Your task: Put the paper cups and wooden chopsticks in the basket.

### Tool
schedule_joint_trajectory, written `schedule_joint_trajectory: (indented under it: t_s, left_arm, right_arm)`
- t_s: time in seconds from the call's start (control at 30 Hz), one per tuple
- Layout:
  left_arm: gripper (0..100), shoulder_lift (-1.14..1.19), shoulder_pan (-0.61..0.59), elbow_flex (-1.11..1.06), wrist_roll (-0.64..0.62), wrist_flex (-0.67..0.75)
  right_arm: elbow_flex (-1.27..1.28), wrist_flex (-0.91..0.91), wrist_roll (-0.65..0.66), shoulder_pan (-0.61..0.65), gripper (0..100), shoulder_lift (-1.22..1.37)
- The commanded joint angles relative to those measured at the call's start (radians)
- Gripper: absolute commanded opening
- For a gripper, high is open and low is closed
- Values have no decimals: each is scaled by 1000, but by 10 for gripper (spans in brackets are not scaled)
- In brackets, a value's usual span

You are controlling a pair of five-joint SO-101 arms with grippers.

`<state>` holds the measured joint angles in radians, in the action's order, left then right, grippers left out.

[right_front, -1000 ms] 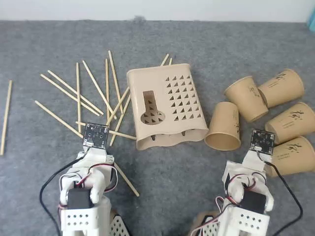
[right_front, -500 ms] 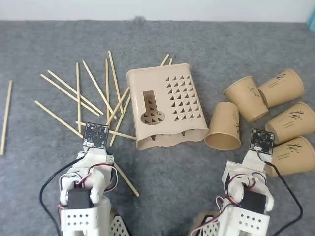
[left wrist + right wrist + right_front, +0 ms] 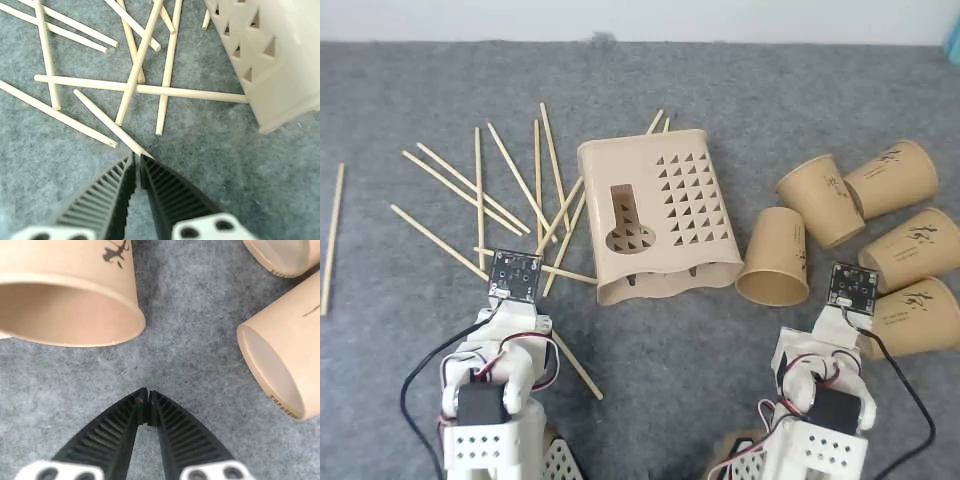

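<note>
Basket [image 3: 655, 215] sits mid-frame in the high view and looks tipped onto its side, w/ the triangle-hole wall facing up. Chopsticks [image 3: 510, 190] are strewn over the upper left of the frame, all crisscrossed. A few run up against the basket's left edge and a couple of ends poke out past its top edge. There's also a loner stick [image 3: 332, 240] way over at the left edge, well apart from the rest. Five paper cups [image 3: 823, 200] are bunched at the right of the frame, all lying on their sides. The nearest cup [image 3: 775, 260] is just beside the basket's lower right corner, mouth toward the bottom of the frame. Left arm [image 3: 495, 380] is at bottom left, right arm [image 3: 820, 400] at bottom right, grey carpet [image 3: 670, 380] btwn them. Left claw [image 3: 137, 161] has its fingers pressed together w/ basically no gap and nothing in it. It's low over the carpet, and the middle of one stick lies right at its tips. Right claw [image 3: 148, 394] is the same deal: closed tight, holding nothing, over bare carpet. Two of the cups lie just ahead of it, one to either side, mouths toward it, not touching.
</note>
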<state>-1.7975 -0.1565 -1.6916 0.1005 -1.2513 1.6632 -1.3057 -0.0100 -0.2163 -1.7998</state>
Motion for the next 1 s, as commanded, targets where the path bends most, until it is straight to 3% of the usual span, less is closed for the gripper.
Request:
schedule_joint_trajectory:
  t_s: [0.0, 0.2, 0.57, 0.8, 0.97]
  left_arm:
    - [12, -2, 5, 5, 3, 2]
    - [12, -3, 15, 5, 2, 2]
    - [12, -5, 219, 5, 2, 2]
    - [12, -6, 218, 7, 2, 0]
    - [12, -6, 215, 71, 8, -25]
  right_arm:
    - [20, -4, 9, -13, 9, -15]
    - [20, -4, 6, -12, 9, -15]
    - [20, -2, 2, 150, 11, -15]
    - [20, -2, 9, 367, 12, -15]
    - [6, -10, 11, 386, 12, -15]
